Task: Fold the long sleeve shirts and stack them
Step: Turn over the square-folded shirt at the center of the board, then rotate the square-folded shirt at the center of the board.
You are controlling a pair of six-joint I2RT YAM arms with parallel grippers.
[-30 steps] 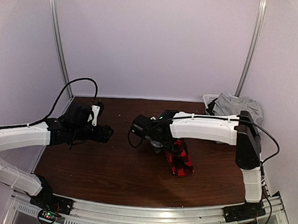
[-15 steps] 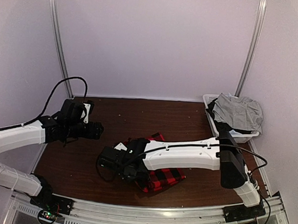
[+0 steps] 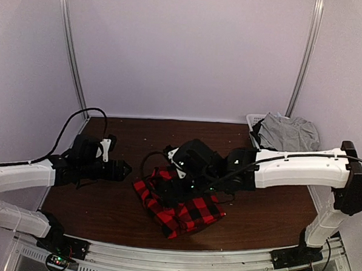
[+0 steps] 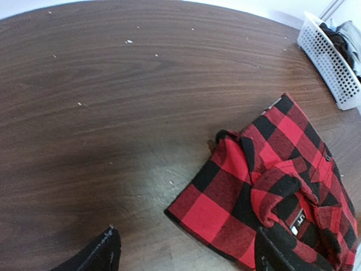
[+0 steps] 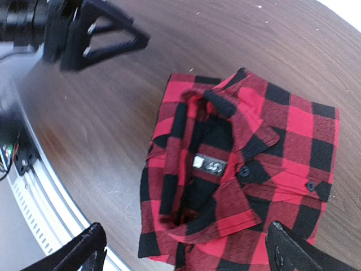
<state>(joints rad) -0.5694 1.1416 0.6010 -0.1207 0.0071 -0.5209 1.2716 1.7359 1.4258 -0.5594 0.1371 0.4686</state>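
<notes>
One of the long sleeve shirts, a red-and-black check flannel (image 3: 186, 208), lies folded on the table near the front middle, collar and label facing up (image 5: 242, 164). My right gripper (image 3: 169, 182) hovers over its collar end, open, with nothing between the fingertips (image 5: 189, 257). My left gripper (image 3: 124, 168) is open to the left of the shirt, above bare wood (image 4: 189, 261); the shirt's near corner (image 4: 220, 209) lies between its fingertips but lower down, untouched.
A white mesh basket (image 3: 253, 121) holding grey clothing (image 3: 288, 132) stands at the back right corner, also visible from the left wrist (image 4: 333, 65). The metal rail (image 3: 180, 257) runs along the front edge. The left gripper shows at the right wrist view's top left (image 5: 96, 34).
My right gripper carried the hanging shirt to the front middle, laid it down, opened and drew back above it. The left gripper shifted slightly toward the front.
</notes>
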